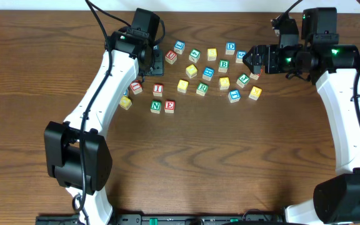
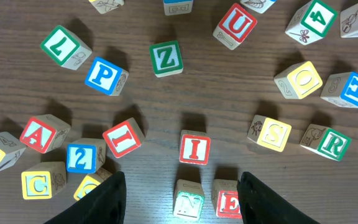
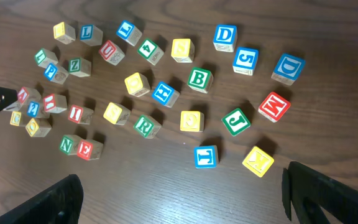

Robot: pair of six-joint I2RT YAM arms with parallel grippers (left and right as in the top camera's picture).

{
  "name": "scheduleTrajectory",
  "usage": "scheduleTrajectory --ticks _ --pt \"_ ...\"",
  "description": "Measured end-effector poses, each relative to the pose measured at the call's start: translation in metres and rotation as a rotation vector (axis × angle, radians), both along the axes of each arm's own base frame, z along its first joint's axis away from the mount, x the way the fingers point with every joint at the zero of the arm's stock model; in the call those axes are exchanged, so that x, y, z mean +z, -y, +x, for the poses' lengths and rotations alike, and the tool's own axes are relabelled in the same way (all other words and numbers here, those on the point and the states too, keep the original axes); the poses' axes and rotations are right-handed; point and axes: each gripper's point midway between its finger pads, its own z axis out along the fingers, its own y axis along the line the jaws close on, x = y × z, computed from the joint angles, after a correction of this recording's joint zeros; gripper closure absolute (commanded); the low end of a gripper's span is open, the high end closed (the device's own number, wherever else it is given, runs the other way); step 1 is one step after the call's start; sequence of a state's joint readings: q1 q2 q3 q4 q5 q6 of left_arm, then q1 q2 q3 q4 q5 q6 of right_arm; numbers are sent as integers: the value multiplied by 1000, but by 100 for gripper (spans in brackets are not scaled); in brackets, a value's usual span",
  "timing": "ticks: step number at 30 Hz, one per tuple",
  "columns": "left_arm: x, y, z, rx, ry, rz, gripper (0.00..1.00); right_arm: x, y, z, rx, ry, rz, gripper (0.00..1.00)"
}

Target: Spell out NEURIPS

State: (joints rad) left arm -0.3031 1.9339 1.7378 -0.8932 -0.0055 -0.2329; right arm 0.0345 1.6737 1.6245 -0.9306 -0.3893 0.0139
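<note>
The small pale wooden cube with green N [image 2: 188, 202] and the wooden cube with red E [image 2: 229, 203] lie side by side on the dark brown wooden tabletop [image 2: 229, 93]. They are between the black fingers of the left hand [image 2: 182, 186], which is half spread and grasps nothing. From this pair, the cube with red I [image 2: 194, 149] is just at 12 o'clock, the cube with red U [image 2: 235, 25] far at 12, the cube with blue P [image 2: 106, 76] at 10, the yellow-faced cube with S [image 2: 273, 133] at 1 and the cube with green R [image 2: 332, 144] at 2. The right hand [image 3: 180, 177] is spread wide and empty.
</note>
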Motion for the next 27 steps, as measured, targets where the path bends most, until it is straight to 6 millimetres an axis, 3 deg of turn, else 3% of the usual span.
scheduleTrajectory --ticks 21,27 --pt "-3 -2 -5 3 -22 6 44 0 0 0 0 0 0 1" --pt "-13 -3 -11 4 -52 15 44 0 0 0 0 0 0 1"
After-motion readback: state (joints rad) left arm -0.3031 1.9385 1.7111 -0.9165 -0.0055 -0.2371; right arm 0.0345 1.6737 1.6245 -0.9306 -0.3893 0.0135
